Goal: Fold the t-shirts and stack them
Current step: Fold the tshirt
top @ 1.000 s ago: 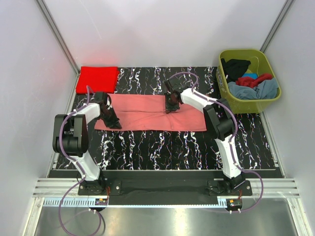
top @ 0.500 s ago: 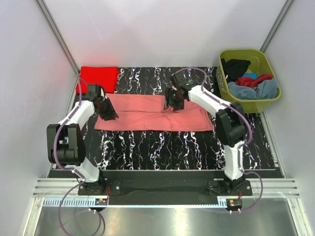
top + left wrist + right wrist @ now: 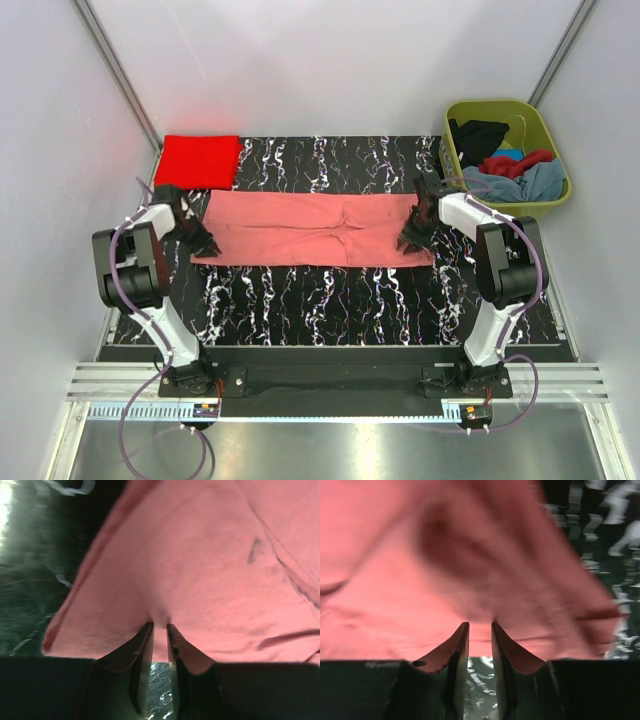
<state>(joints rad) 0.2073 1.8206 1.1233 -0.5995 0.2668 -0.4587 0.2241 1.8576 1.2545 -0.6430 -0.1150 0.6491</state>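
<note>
A salmon pink t-shirt (image 3: 310, 229) lies as a long flat strip across the black marbled table (image 3: 330, 300). My left gripper (image 3: 203, 243) is at its left end, part open just over the pink cloth (image 3: 200, 570); the cloth lies smooth under the tips of the left gripper (image 3: 160, 625). My right gripper (image 3: 411, 241) is at its right end, part open just over the pink cloth (image 3: 420, 580), which bunches at the tips of the right gripper (image 3: 480, 624). A folded bright red t-shirt (image 3: 198, 160) lies at the back left.
An olive-green tub (image 3: 530, 209) stands at the back right. It holds black (image 3: 478, 135), dark red (image 3: 515, 163) and grey-blue (image 3: 525, 183) shirts. White walls close in on both sides. A metal rail runs along the near edge.
My right gripper has moved from the shirt's middle out to its right end. My left gripper has shifted left. The pink shirt lies much as it did before.
</note>
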